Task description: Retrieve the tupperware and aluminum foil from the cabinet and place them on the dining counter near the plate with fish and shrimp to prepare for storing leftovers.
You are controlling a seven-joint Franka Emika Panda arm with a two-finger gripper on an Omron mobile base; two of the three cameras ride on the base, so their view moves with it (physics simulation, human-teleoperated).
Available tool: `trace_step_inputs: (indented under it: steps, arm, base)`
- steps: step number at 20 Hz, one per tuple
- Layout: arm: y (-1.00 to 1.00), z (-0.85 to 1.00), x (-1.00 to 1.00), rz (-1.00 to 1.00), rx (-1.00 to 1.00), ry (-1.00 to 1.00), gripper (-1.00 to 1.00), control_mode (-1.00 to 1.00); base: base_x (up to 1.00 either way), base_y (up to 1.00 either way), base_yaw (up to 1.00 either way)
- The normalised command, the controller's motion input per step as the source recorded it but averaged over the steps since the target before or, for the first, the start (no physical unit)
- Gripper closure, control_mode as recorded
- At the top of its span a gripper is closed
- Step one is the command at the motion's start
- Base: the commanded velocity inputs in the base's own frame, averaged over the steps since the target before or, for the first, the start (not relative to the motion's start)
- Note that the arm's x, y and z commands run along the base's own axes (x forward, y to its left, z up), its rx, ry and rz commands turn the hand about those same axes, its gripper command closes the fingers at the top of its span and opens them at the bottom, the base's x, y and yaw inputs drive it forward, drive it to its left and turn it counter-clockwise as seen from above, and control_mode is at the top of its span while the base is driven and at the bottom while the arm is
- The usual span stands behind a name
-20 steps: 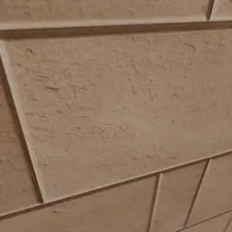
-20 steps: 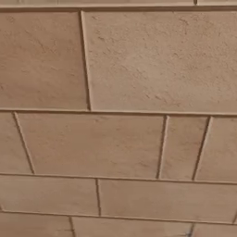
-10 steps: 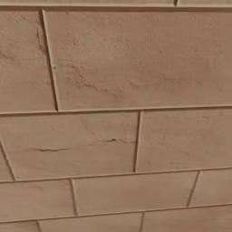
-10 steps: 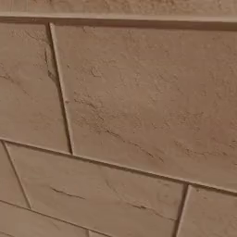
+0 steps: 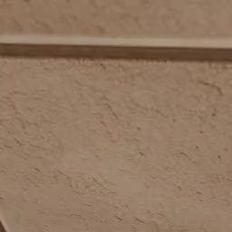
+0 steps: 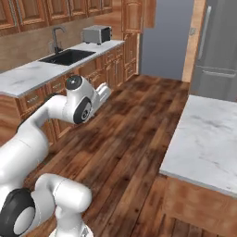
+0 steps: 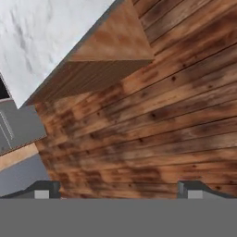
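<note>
1. Left base view: a close tan stone tile (image 5: 118, 145) with one grout line (image 5: 116, 47) running across near the top. It gives no bearing on the task's things.

2. Right base view: the arm (image 6: 55, 111) is folded low over the wooden floor (image 6: 129, 139). A counter (image 6: 41, 71) with a sink (image 6: 67, 56) and a toaster (image 6: 96, 34) runs along the left. Brown cabinets (image 6: 32, 11) hang above it, the doors of the far one open. The dining counter (image 6: 208, 139) lies to the right, well apart from the arm, and a fridge (image 6: 215, 46) stands beyond it. I cannot make out tupperware, foil or plate; judging by the task, the first two are in a cabinet.

3. Hand view: the gripper (image 7: 118, 192) points down at floorboards, its tips spread wide with nothing between them. A corner of the dining counter sits at upper left.

4. The relation that counts: the cabinets lie up and to the left of the hand, so it must likely rise and turn that way.
</note>
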Motion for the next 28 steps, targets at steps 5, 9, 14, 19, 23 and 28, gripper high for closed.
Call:
trace_step_inputs:
  steps: [5, 9, 14, 19, 23, 28]
  arm:
    - [0.0, 0.0, 0.0, 0.0, 0.0, 0.0, -1.0, 1.0]
    - [0.0, 0.0, 0.0, 0.0, 0.0, 0.0, -1.0, 1.0]
    - [0.0, 0.0, 0.0, 0.0, 0.0, 0.0, -1.0, 1.0]
    - [0.0, 0.0, 0.0, 0.0, 0.0, 0.0, -1.0, 1.0]
    - [0.0, 0.0, 0.0, 0.0, 0.0, 0.0, -1.0, 1.0]
    - [0.0, 0.0, 0.0, 0.0, 0.0, 0.0, -1.0, 1.0]
  base:
    - [1.0, 0.37, 0.01]
    - [1.0, 0.0, -0.07]
    - [1.0, 0.0, -0.09]
    - [1.0, 0.07, -0.07]
    - [1.0, 0.23, -0.07]
    - [1.0, 0.36, -0.07]
